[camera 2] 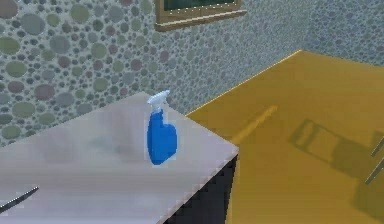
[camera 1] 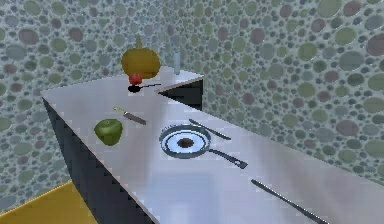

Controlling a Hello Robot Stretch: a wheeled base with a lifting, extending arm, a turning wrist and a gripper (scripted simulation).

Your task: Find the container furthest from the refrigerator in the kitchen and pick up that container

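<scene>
A blue spray bottle (camera 2: 160, 130) with a white trigger head stands upright on the grey countertop (camera 2: 90, 170), close to its corner. In the forward view the L-shaped grey counter (camera 1: 90, 100) carries a round orange vessel (camera 1: 141, 63) at the back. A slim clear bottle (camera 1: 177, 66) stands just right of it.
On the counter also lie a green rounded fruit (camera 1: 109, 130), a round pan (camera 1: 186, 141) with a dark handle, and several knives and utensils (camera 1: 288, 201). Another utensil tip (camera 2: 18, 199) lies at the arm side view's left edge. Yellow floor (camera 2: 300, 130) spreads beyond the counter corner; pebble-patterned walls surround the counter.
</scene>
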